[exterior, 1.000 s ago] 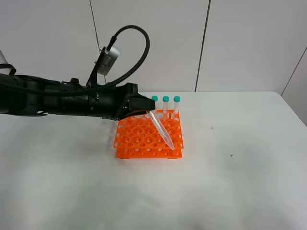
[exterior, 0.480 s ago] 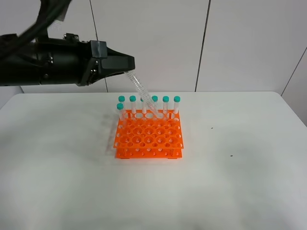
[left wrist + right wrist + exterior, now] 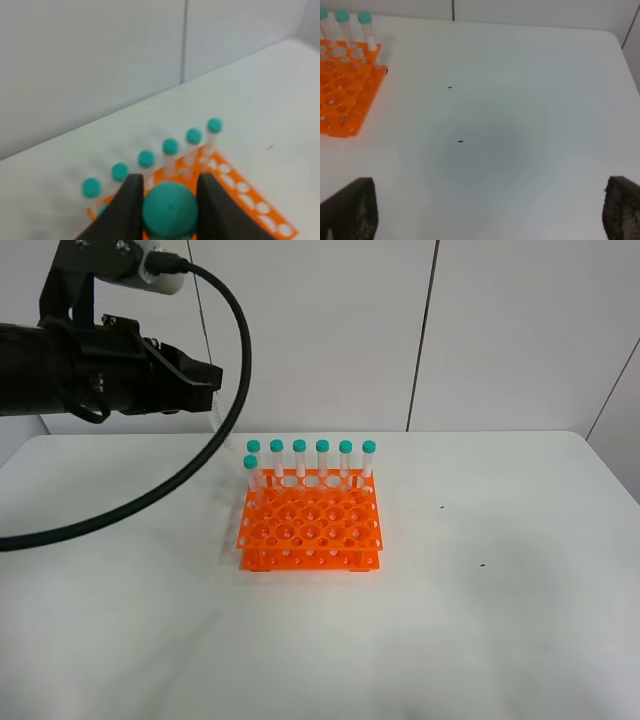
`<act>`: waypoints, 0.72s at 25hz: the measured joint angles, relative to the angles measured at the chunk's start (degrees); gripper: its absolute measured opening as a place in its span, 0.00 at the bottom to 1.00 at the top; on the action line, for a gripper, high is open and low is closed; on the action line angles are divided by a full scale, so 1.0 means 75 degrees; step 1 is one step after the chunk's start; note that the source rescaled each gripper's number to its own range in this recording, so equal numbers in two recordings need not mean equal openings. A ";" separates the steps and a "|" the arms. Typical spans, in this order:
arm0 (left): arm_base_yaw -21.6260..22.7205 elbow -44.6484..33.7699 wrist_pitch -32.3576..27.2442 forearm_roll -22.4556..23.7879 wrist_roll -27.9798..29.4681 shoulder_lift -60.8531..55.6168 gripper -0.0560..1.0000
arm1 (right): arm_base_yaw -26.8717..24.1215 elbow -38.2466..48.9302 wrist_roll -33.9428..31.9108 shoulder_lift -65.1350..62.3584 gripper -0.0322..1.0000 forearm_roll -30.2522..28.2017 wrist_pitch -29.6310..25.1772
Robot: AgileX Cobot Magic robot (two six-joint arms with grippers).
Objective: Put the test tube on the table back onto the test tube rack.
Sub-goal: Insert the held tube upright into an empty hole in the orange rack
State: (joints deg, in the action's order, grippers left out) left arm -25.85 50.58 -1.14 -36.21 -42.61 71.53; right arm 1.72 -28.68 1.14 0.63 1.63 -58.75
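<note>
In the high view, the left jaws are hanging high above the tabletop [image 3: 520, 620], a little to the left of the test tube rack [image 3: 310, 530]. The rack is standing around the middle, somewhat closer to the far edge. The test tube [image 3: 214, 417] is showing only faintly under the left jaws, and it is not touching the tabletop. Seven other tubes [image 3: 322, 460] are standing along the far side of the rack.

In the left wrist view, the left jaws are gripping the teal cap [image 3: 170, 209] of the test tube, opened only as wide as the cap.

In the right wrist view, the right jaws are standing wide apart and holding nothing, facing the right part of the tabletop.

I am judging that the picking up is done. Carrying the tube over a free hole, lowering it in and letting go are remaining.
</note>
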 joint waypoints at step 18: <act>-0.1329 0.0583 0.2381 0.5656 0.6038 0.2505 0.05 | 0.0000 0.0000 0.0000 0.0000 1.00 0.0000 0.0000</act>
State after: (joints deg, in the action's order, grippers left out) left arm -35.82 54.96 16.72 6.21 2.68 90.32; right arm 1.72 -28.68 1.14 0.63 1.63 -58.75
